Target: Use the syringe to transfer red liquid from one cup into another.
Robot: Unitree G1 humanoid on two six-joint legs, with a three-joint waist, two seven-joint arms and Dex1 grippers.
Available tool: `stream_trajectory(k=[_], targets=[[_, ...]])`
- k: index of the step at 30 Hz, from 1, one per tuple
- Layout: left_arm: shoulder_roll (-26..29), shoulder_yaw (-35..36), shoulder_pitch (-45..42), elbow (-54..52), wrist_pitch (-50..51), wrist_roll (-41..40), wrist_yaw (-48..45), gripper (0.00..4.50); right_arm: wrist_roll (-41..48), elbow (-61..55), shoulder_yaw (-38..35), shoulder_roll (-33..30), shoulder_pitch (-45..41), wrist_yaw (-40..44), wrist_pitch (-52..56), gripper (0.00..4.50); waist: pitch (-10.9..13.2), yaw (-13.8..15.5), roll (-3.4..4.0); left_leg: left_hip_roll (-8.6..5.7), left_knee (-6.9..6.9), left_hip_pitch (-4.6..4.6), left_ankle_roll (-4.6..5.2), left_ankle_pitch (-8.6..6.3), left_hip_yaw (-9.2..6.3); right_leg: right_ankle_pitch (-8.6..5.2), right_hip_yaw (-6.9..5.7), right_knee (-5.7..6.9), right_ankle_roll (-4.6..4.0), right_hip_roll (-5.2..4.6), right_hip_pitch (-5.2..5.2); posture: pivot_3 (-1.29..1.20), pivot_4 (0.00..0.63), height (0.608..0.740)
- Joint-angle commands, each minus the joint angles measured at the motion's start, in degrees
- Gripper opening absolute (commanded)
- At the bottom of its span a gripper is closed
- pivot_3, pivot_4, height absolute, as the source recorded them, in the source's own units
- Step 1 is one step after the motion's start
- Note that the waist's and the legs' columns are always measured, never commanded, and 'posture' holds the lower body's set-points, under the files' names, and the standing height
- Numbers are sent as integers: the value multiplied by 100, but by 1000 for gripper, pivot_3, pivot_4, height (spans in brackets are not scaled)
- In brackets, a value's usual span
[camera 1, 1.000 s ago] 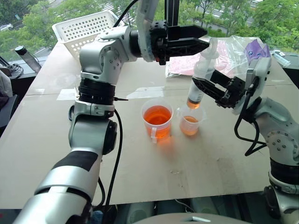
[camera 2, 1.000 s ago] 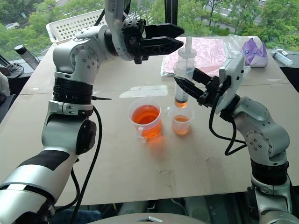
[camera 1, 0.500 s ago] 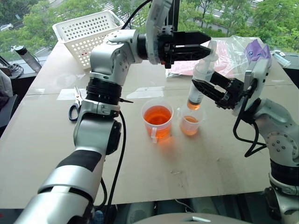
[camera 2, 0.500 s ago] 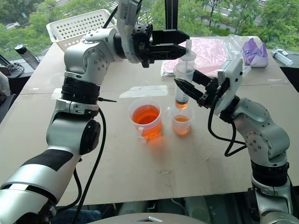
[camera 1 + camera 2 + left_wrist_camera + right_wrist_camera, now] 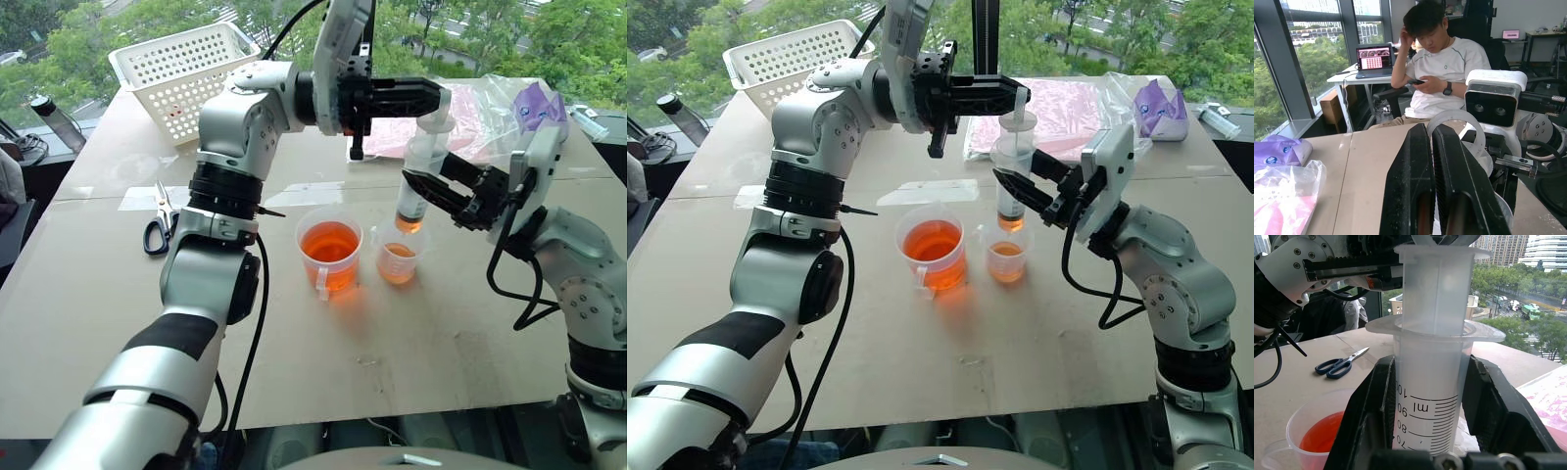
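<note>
closing in from the left, the left gripper (image 5: 438, 96) has shut its black fingers at the plunger top of the syringe (image 5: 417, 184). right gripper (image 5: 1017, 191) clamps the barrel upright, tip just above the smaller spouted cup (image 5: 399, 257), beside the wider cup (image 5: 330, 251) of red liquid (image 5: 329, 241). emptying looks to be the step in hand; next, a steady downward press on the plunger. right wrist view adds scissors (image 5: 1341, 364) on the table; left wrist view, a seated person (image 5: 1442, 63).
</note>
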Motion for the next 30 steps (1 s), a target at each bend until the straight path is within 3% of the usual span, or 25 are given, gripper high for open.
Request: stream_trajectory(k=[1, 21, 24, 30], targets=[[-22, -252, 84, -205, -28, 113, -163, 42, 170, -185, -202, 26, -253, -60, -155, 1482, 0, 0, 0, 0, 0, 0, 0, 0, 0, 0, 0, 0, 0, 0, 0, 0, 150, 740], [-94, -658, 609, -386, 101, 356, -251, 42, 563, -90, -574, -199, -496, -202, -68, 1482, 0, 1, 0, 0, 1, 0, 0, 0, 0, 0, 0, 1, 0, -1, 0, 0, 150, 740], [-137, -630, 619, -413, 120, 331, -208, 867, 569, -87, -575, -194, -490, -219, -81, 1482, 0, 1, 0, 0, 1, 0, 0, 0, 0, 0, 1, 1, 0, -1, 1, 0, 150, 740], [-196, -281, 449, -382, 101, 318, 309, 3538, 568, -125, -556, -208, -367, -234, -72, 1482, 0, 12, 0, 0, 7, -5, 1, 0, -2, 0, -2, 1, 0, -2, 1, 0, 150, 740]])
